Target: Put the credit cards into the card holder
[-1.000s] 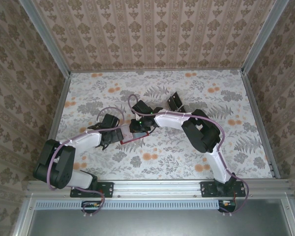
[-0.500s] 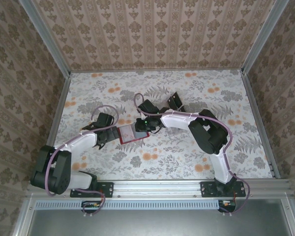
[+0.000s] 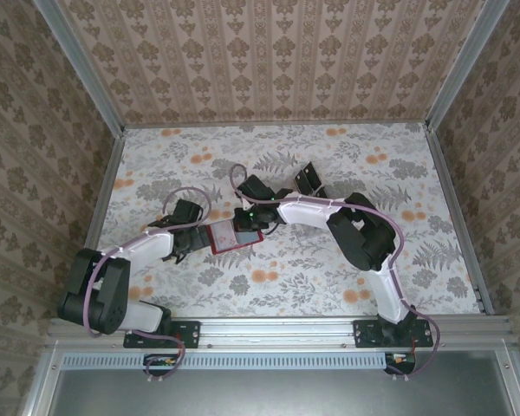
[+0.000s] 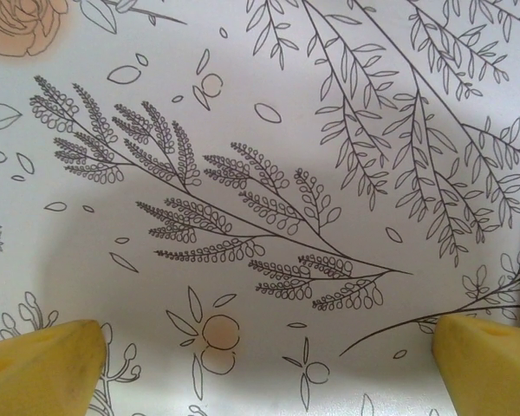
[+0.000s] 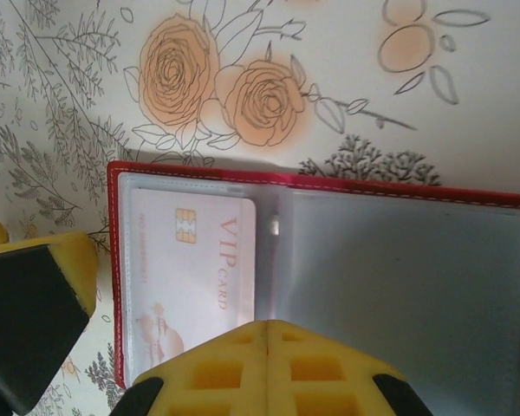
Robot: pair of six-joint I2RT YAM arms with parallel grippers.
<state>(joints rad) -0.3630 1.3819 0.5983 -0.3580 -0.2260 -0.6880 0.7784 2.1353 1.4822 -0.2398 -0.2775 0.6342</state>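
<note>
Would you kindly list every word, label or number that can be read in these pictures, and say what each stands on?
"VIP CARD": printed on the credit card that sits in the left clear pocket of the open card holder.
The small print along that card's left edge is too small to read.
No other text can be read.

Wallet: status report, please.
Left hand open, empty. Right hand shut over open wallet. One card seated in a pocket. Nothing blocking.
</note>
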